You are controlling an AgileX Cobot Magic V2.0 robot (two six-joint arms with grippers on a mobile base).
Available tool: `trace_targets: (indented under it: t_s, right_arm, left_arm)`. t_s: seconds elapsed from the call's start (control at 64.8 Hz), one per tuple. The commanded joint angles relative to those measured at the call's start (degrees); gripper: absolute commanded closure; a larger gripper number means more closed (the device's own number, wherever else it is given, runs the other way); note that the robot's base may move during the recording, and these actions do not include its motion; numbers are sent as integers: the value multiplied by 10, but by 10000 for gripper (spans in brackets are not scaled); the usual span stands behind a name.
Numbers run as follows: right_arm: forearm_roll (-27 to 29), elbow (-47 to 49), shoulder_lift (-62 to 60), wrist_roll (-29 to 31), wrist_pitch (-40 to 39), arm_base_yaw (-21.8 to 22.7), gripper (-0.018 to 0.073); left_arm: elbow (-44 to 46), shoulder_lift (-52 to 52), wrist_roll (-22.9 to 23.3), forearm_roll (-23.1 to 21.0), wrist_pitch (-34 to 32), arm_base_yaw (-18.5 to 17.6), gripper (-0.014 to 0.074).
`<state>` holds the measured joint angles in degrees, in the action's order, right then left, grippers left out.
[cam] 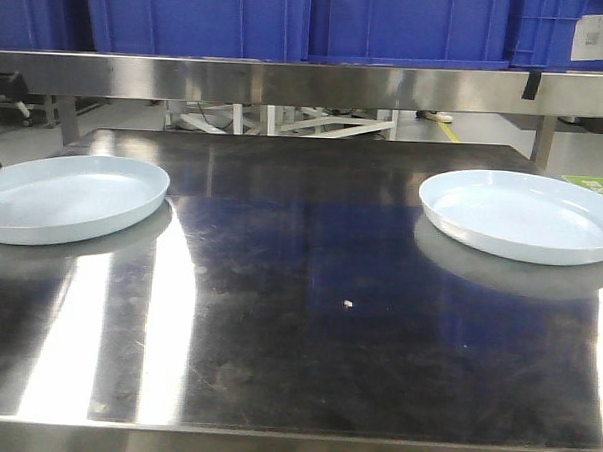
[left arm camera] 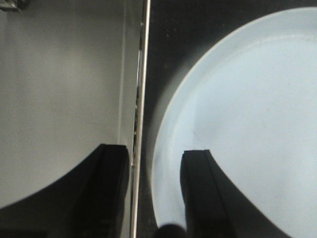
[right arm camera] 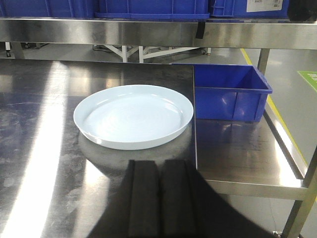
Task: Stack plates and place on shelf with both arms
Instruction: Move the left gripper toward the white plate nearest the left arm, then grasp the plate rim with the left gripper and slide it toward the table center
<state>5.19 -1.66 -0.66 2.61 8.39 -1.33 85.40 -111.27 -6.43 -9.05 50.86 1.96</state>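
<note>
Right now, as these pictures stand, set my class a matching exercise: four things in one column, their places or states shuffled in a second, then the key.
Things
1. left gripper
2. right gripper
3. blue crate
4. pale crumb

Places or states
A. on the tabletop, between left plate and right plate
B. shut, short of the right plate
C. open, fingers either side of the left plate's rim
D. on the lower steel surface beside the tabletop

Pairs: 1-C, 2-B, 3-D, 4-A

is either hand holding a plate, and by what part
Nothing is held. The left hand is open astride the rim of the left plate; the right hand is shut, short of the right plate.
</note>
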Motion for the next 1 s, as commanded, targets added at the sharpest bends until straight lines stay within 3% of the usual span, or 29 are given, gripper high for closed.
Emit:
trace_targets:
  t_s: [0.0, 0.309, 0.679, 0.988]
  right_arm:
    - [2, 0, -10, 2, -48, 4, 503]
    - [2, 0, -10, 2, -48, 4, 503]
    - [2, 0, -10, 2, -48, 4, 503]
    - [2, 0, -10, 2, -48, 4, 503]
  left_arm:
    - [20, 22, 2, -10, -1, -2, 255]
    - [21, 13, 2, -5, 6, -3, 296]
    - [22, 12, 2, -3, 11, -6, 513]
    - [111, 12, 2, -19, 114, -6, 514]
